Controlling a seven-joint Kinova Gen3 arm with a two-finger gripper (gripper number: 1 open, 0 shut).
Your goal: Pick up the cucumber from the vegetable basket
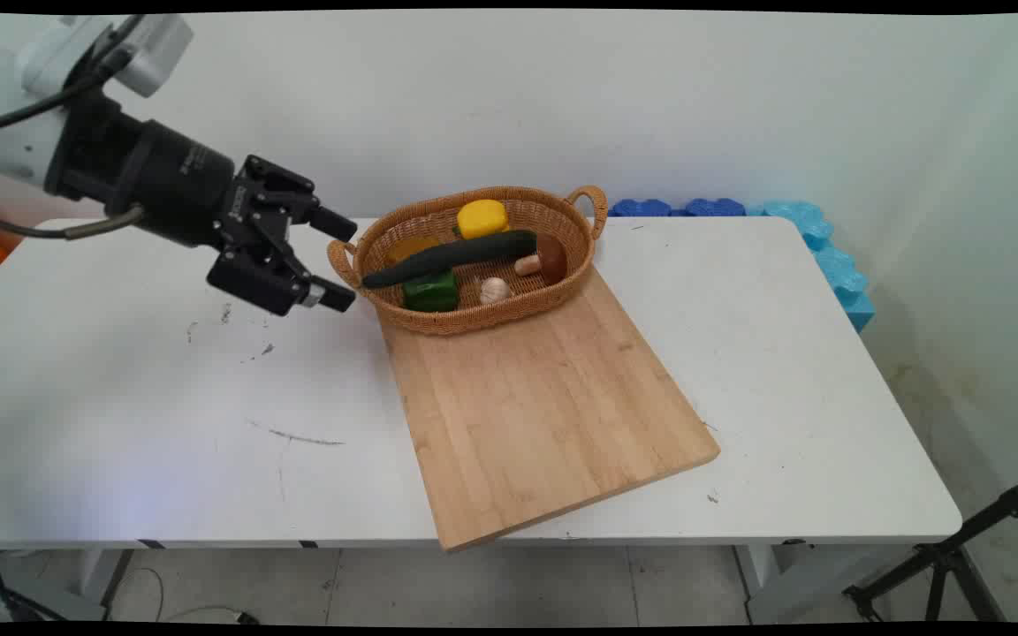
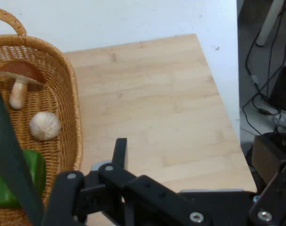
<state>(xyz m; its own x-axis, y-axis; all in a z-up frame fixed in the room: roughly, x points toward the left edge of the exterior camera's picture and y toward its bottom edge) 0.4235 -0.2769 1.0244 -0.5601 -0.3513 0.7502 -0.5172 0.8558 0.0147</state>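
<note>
Woven wicker basket; smooth matt wooden board; scuffed white table.

You're looking at a white table with a wooden cutting board lying slantwise across it, its near corner reaching past the table's front edge. A wicker basket is sitting on the board's far end. Inside it, a long dark cucumber is lying across a green pepper, with a yellow pepper behind, a mushroom to the right and a garlic bulb beside it. Blue foam pieces are lining the wall past the table's far right corner.
</note>
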